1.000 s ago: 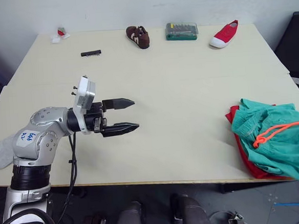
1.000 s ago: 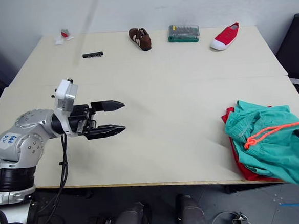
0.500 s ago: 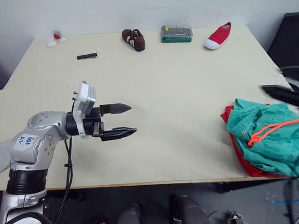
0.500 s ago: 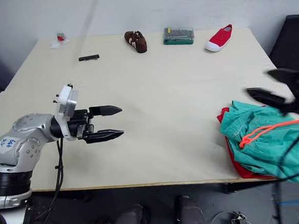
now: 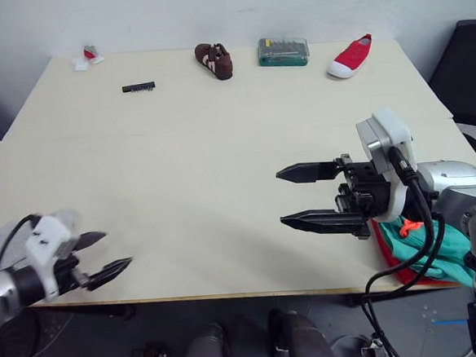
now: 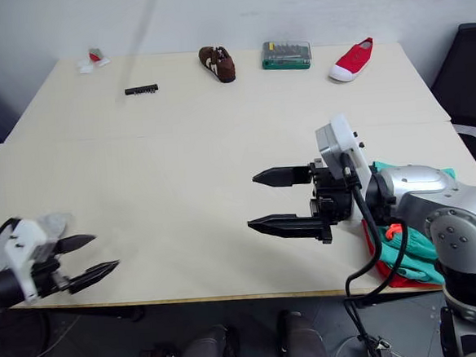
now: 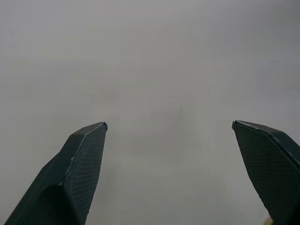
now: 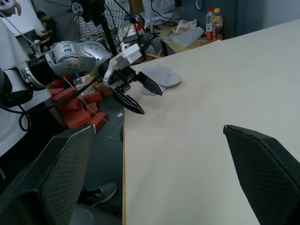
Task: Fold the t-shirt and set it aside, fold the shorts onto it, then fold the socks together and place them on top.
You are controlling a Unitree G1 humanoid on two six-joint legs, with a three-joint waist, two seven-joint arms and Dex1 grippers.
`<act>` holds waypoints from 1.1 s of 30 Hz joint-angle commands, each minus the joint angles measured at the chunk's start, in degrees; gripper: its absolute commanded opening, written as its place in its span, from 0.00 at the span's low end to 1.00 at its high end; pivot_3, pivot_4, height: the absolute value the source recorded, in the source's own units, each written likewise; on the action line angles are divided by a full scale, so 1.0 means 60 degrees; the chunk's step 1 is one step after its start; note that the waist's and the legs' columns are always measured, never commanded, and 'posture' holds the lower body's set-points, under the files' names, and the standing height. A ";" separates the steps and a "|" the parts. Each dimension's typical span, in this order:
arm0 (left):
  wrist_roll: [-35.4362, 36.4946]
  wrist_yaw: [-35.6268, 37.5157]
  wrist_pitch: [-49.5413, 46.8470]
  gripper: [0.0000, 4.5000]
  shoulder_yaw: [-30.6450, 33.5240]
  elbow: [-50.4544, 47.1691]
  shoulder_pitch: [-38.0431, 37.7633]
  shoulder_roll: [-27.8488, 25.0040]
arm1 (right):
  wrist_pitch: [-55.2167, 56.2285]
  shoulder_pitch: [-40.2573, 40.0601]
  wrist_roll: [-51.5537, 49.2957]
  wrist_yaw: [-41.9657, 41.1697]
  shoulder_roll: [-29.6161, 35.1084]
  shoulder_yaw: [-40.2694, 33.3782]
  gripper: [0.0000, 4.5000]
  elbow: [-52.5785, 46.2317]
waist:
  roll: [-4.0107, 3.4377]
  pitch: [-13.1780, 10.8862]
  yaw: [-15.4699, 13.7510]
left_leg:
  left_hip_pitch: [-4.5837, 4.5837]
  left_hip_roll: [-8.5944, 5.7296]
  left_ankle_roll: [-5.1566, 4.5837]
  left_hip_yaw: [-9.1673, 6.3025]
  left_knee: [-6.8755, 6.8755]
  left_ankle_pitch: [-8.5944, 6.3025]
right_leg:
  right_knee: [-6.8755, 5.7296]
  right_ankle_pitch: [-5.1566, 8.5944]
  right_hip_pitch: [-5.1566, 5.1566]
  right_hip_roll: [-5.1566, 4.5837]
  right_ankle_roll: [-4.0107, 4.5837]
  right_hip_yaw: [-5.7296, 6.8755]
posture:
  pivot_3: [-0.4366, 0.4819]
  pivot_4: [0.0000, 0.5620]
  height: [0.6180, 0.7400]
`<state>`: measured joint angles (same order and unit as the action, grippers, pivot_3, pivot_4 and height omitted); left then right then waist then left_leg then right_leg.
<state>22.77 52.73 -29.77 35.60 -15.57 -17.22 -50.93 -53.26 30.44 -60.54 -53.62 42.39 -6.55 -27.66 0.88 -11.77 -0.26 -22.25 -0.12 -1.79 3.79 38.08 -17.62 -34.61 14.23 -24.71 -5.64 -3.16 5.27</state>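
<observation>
Worktop's right edge holds shorts (image 5: 418, 243) over shirt (image 5: 395, 257) — both my tools, left (image 5: 102, 256) and right (image 5: 296, 197), gape empty; socks (image 8: 159, 77) lie flat on the left.

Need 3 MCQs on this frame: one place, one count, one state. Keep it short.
1. Where do the shorts lie?
A. near the table's right edge, on the t-shirt
B. at the table's far left corner
C. on the floor

2. How many shoes stand along the table's far edge?
A. one
B. two
C. four

3. How is the right end effector?
A. shut on the shorts
B. shut on a sock
C. open, holding nothing

Key: 1 A, the teal shorts sit over the red t-shirt at the right edge of the table, behind the right arm. 2 B, a brown shoe and a red shoe. 3 C, its two fingers stand wide apart over bare table.
</observation>
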 commanded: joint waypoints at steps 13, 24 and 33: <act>-0.1420 0.0888 0.2136 1.00 -0.0546 0.5906 0.1892 -0.2184 | 0.1053 -0.0244 0.0903 -0.0263 -0.0200 0.0613 0.99 -0.0334 | -0.0005 0.0003 0.0137 | -0.0054 0.0010 -0.0011 0.0039 -0.0030 -0.0003 | -0.0021 0.0007 -0.0097 -0.0013 0.0023 0.0006 | 0.48 0.27 1.00; -0.2130 0.0824 0.2191 0.88 -0.1911 0.8514 0.2873 -0.2530 | 0.1012 -0.0541 0.0682 0.0150 -0.0047 0.0329 1.00 -0.0693 | -0.0006 0.0004 0.0158 | -0.0045 0.0015 0.0013 0.0072 -0.0031 -0.0009 | -0.0057 0.0010 -0.0120 -0.0015 0.0026 0.0001 | 0.48 0.27 1.00; -0.1099 0.0965 0.0461 0.24 -0.1542 0.7204 0.2578 -0.1958 | 0.1384 -0.0748 0.1191 0.0209 0.0338 0.0231 1.00 -0.0755 | -0.0021 0.0012 0.0251 | -0.0014 0.0019 0.0031 0.0093 -0.0032 0.0005 | -0.0106 0.0014 -0.0119 -0.0018 0.0033 -0.0025 | 0.48 0.27 1.00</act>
<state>14.50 58.03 -23.60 26.76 30.58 -0.30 -64.37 -46.65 26.01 -53.81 -52.50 43.82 -3.17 -29.94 0.75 -11.70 1.25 -22.33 -0.02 -1.60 4.36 37.90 -17.59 -35.24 14.32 -25.43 -5.77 -2.96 5.11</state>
